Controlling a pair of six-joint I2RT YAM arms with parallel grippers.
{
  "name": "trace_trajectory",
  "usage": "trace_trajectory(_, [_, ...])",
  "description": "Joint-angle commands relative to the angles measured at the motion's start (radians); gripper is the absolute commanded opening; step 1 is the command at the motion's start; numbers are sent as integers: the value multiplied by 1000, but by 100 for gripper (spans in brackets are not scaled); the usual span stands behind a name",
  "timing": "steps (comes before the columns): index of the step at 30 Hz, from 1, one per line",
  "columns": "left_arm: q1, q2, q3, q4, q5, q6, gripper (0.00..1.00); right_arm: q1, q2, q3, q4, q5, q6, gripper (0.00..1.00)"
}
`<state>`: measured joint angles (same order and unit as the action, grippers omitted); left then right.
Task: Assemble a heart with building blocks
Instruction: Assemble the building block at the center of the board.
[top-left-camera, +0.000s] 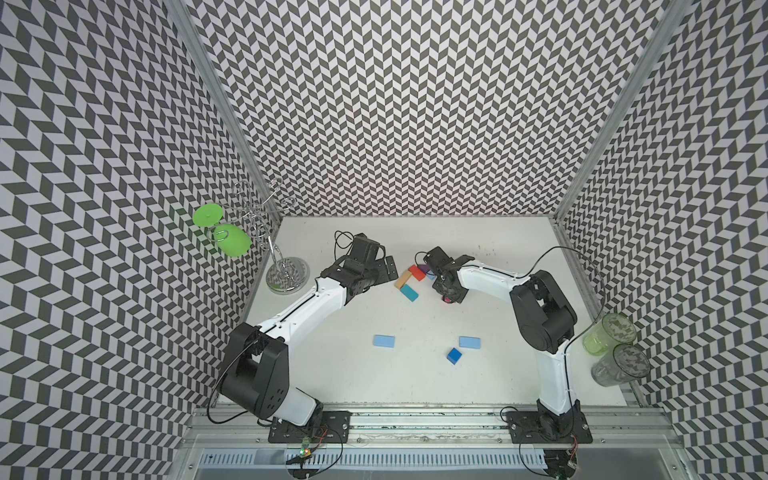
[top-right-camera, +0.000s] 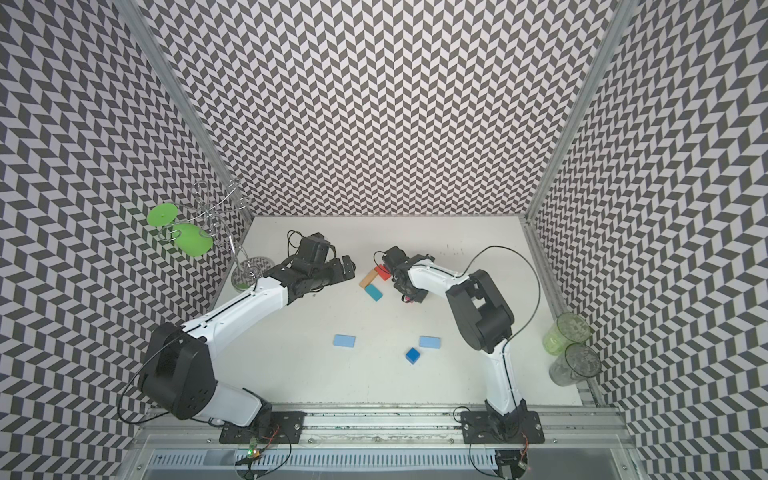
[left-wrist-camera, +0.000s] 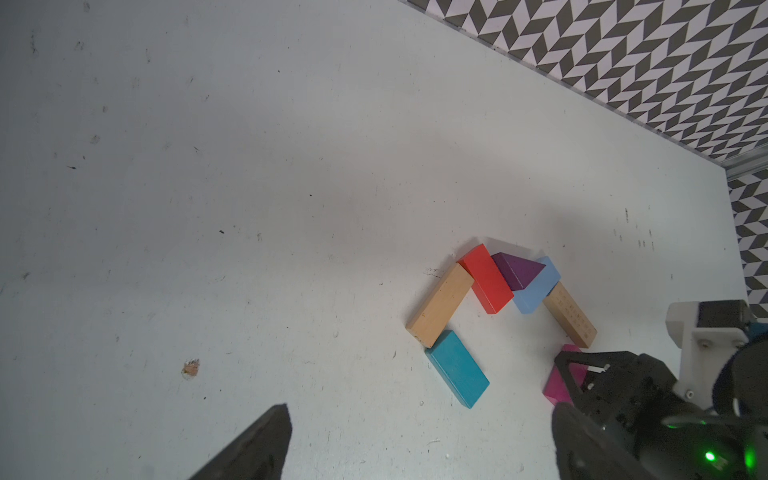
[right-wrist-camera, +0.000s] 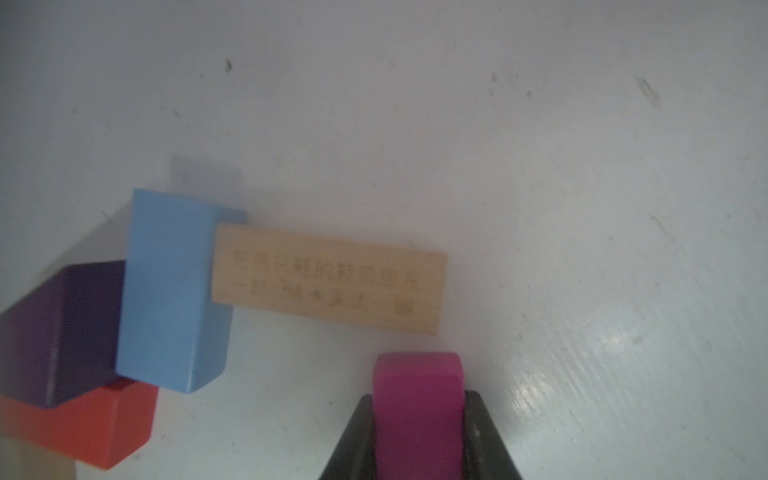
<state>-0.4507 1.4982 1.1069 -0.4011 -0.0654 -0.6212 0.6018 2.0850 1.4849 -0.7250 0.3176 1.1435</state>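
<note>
A partial heart outline lies at the back middle of the table. In the left wrist view it reads teal block (left-wrist-camera: 457, 368), tan block (left-wrist-camera: 440, 305), red block (left-wrist-camera: 486, 278), purple triangle (left-wrist-camera: 517, 270), light blue block (left-wrist-camera: 536, 291) and a second tan block (left-wrist-camera: 569, 316). My right gripper (right-wrist-camera: 417, 395) is shut on a magenta block (right-wrist-camera: 417, 415), held low just off that second tan block's (right-wrist-camera: 328, 282) end. My left gripper (top-left-camera: 388, 268) is open and holds nothing, just left of the outline. Two light blue blocks (top-left-camera: 384, 340) (top-left-camera: 469, 342) and a dark blue cube (top-left-camera: 454, 355) lie loose nearer the front.
A wire stand (top-left-camera: 287, 274) holding a green goblet (top-left-camera: 222, 235) stands at the back left corner. Two clear cups (top-left-camera: 609, 338) (top-left-camera: 619, 365) sit at the right edge. Patterned walls close in the table on three sides.
</note>
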Motion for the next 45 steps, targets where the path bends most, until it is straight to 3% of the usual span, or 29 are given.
trace_trajectory(1, [7,-6,-1,21,7,15,99,-10,46,8,7,-26,-7,0])
trace_trajectory(17, [12,-6,-5,27,16,20,99,-17,67,5,21,-59,-14,1])
trace_trajectory(20, [13,-4,-5,26,17,23,99,-17,69,2,21,-67,-15,17])
trace_trajectory(28, [16,-12,-14,30,19,20,99,-17,66,-3,17,-72,-19,32])
trace_trajectory(34, [16,-23,-24,36,20,15,99,-19,68,-6,17,-96,-31,57])
trace_trajectory(45, [15,-46,-42,44,33,3,99,-17,14,-53,50,-121,-47,65])
